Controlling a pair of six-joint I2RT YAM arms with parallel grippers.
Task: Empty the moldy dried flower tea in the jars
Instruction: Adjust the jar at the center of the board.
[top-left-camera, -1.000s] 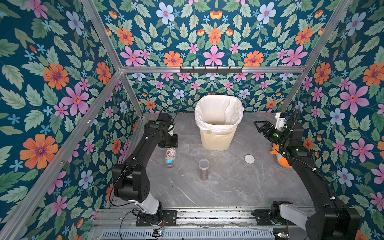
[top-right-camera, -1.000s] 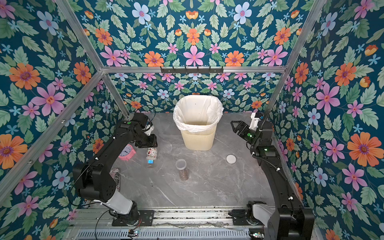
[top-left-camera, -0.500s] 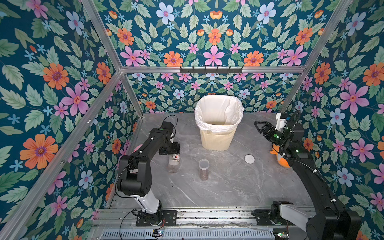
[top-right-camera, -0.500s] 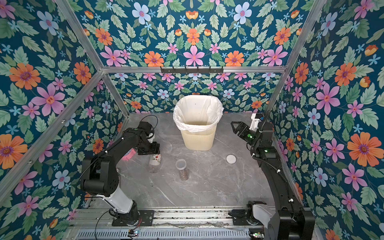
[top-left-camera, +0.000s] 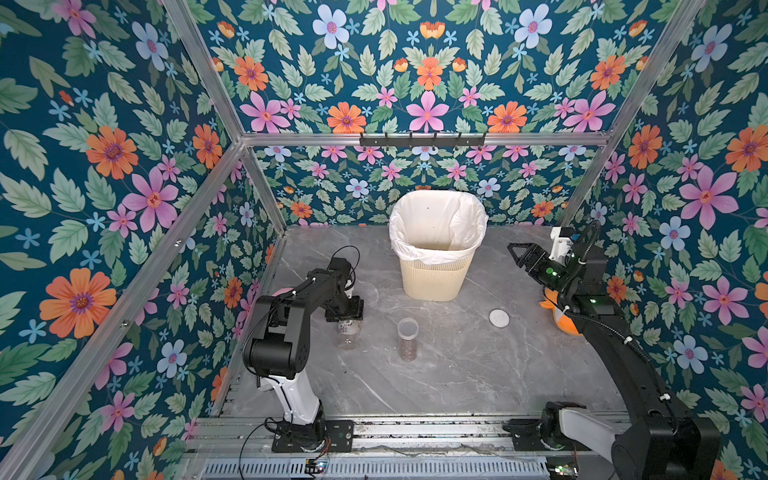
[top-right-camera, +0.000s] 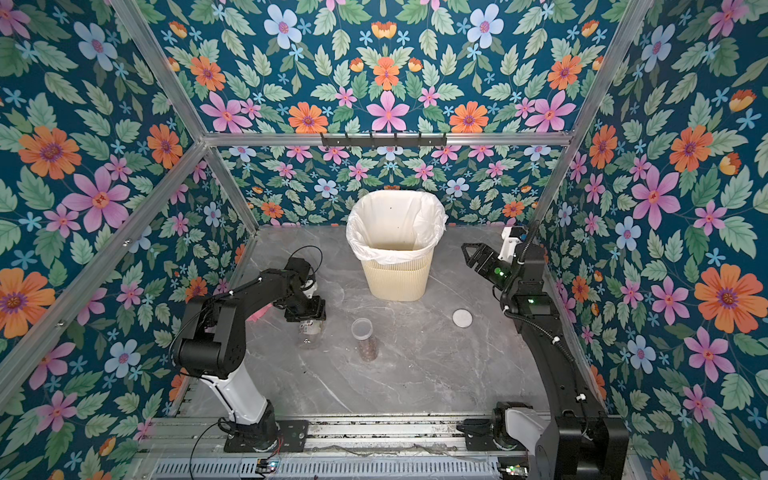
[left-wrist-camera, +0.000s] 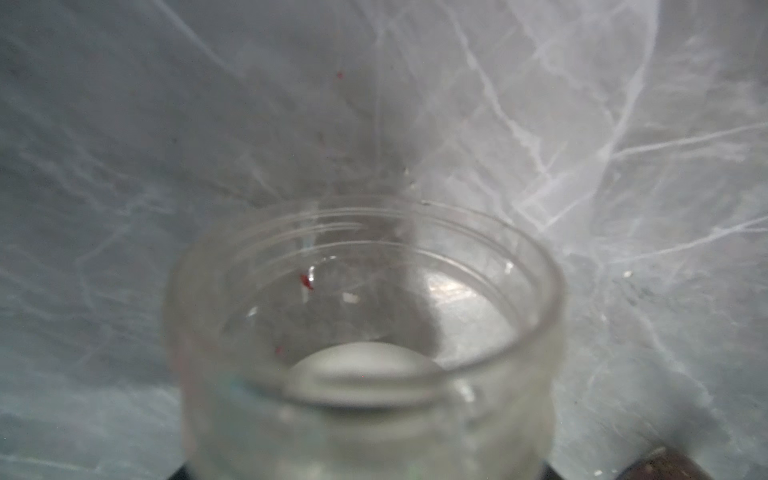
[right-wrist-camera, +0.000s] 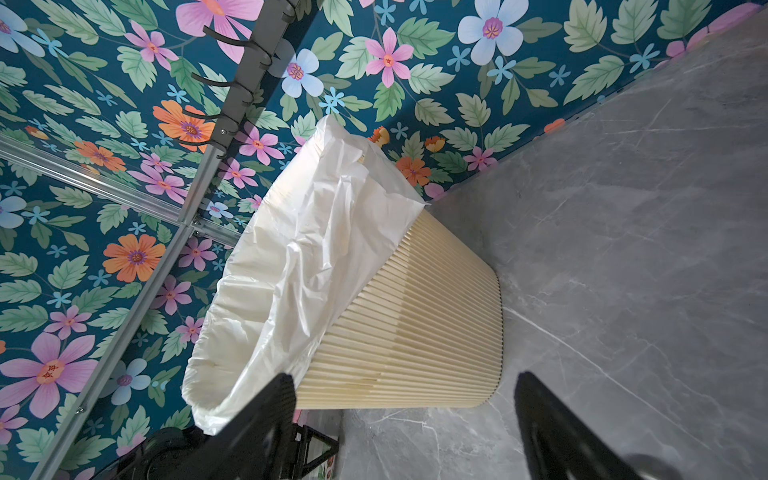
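- A cream ribbed plastic bin (top-left-camera: 434, 276) lined with a white bag stands at the back of the grey marbled counter (top-left-camera: 457, 374). A black hook rail (top-left-camera: 422, 139) runs along the wall above the bin.
- A flat white round lid (top-left-camera: 498, 318) lies on the counter in front of the bin, toward the right arm. An orange rounded thing (top-left-camera: 559, 323) beyond the lid is partly hidden by that arm.
- A narrow clear cylindrical jar (top-left-camera: 408, 343) stands upright in front of the bin, with reddish-brown dried flower tea (top-left-camera: 407, 354) in its lower part.
- A wider clear jar (top-left-camera: 347, 337) stands upright in front of the bin, toward the left arm. Its mouth is open, and in the left wrist view only a few red crumbs (left-wrist-camera: 306, 281) cling inside.
- The left claw (top-left-camera: 346, 312) points straight down over this jar's mouth, with the arm folded low. I cannot tell whether it grips the jar.
- The right claw (top-left-camera: 518, 254) is held up beside the bin and aimed at the bin's wall. Its fingers (right-wrist-camera: 282, 411) are spread wide and hold nothing.
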